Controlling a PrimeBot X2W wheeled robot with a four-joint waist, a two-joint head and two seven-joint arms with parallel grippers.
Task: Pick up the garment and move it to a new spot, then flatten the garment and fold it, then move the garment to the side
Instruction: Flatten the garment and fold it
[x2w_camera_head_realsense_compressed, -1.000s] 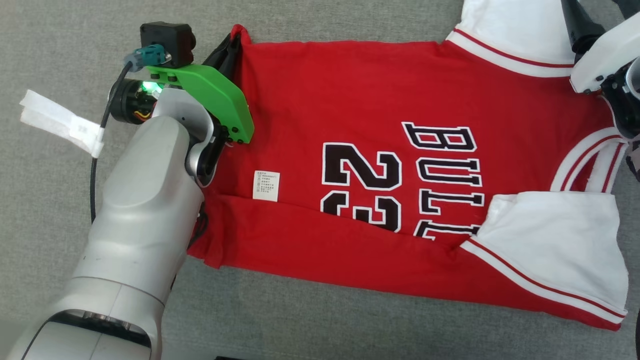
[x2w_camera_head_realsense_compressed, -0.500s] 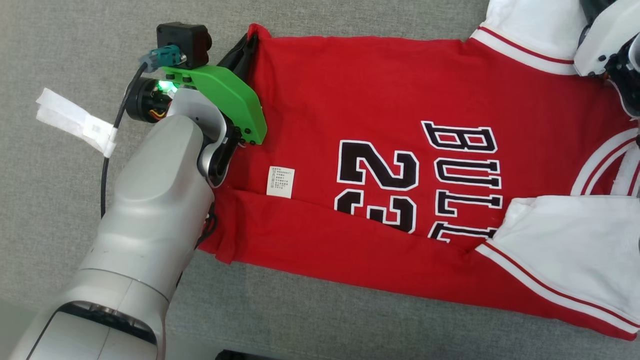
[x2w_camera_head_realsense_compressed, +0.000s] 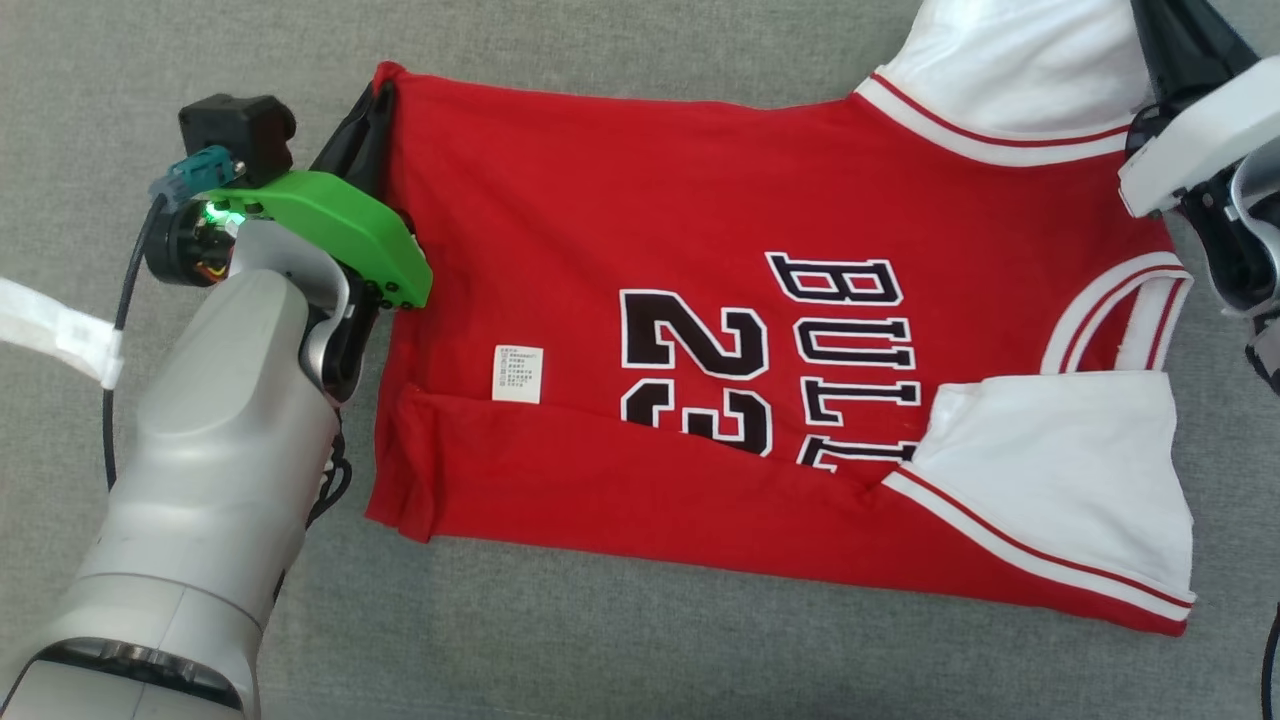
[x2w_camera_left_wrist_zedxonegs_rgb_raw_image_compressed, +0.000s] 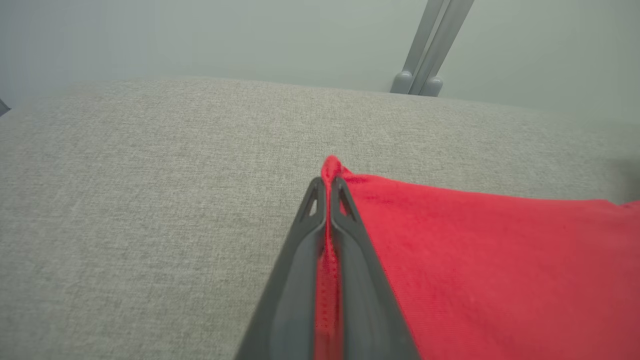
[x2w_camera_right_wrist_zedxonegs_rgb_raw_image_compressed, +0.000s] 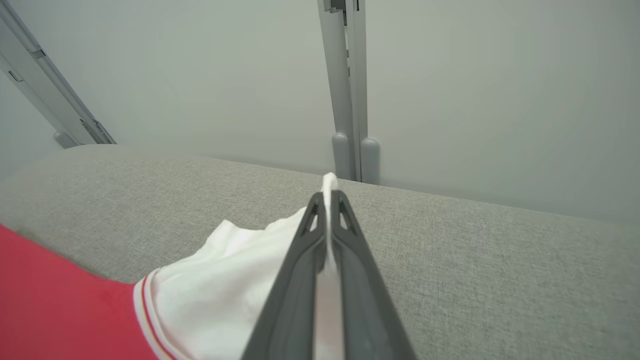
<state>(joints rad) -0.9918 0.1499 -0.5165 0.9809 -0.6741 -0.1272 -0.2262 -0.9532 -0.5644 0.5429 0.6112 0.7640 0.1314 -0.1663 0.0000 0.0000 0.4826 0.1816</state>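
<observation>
The garment (x2w_camera_head_realsense_compressed: 640, 190) is a red jersey with white sleeves and black lettering, spread on the grey fabric surface with its near long edge folded over. My left gripper (x2w_camera_head_realsense_compressed: 378, 90) is shut on the jersey's far hem corner; in the left wrist view red cloth (x2w_camera_left_wrist_zedxonegs_rgb_raw_image_compressed: 450, 260) is pinched between the two dark fingers (x2w_camera_left_wrist_zedxonegs_rgb_raw_image_compressed: 295, 270) of that gripper (x2w_camera_left_wrist_zedxonegs_rgb_raw_image_compressed: 327, 182). My right gripper (x2w_camera_right_wrist_zedxonegs_rgb_raw_image_compressed: 330, 197) is shut on the tip of the far white sleeve (x2w_camera_right_wrist_zedxonegs_rgb_raw_image_compressed: 225, 280), at the head view's upper right (x2w_camera_head_realsense_compressed: 1010, 70).
The grey upholstered surface (x2w_camera_head_realsense_compressed: 620, 640) extends on all sides of the jersey. A white tape tag (x2w_camera_head_realsense_compressed: 60, 335) hangs on the left arm's cable. Beyond the surface's far edge stand a pale wall and grey vertical posts (x2w_camera_right_wrist_zedxonegs_rgb_raw_image_compressed: 347, 100).
The right gripper has shut on the white sleeve. The head view has shifted, so the jersey sits elsewhere in the picture. The left gripper keeps its hold on the hem corner.
</observation>
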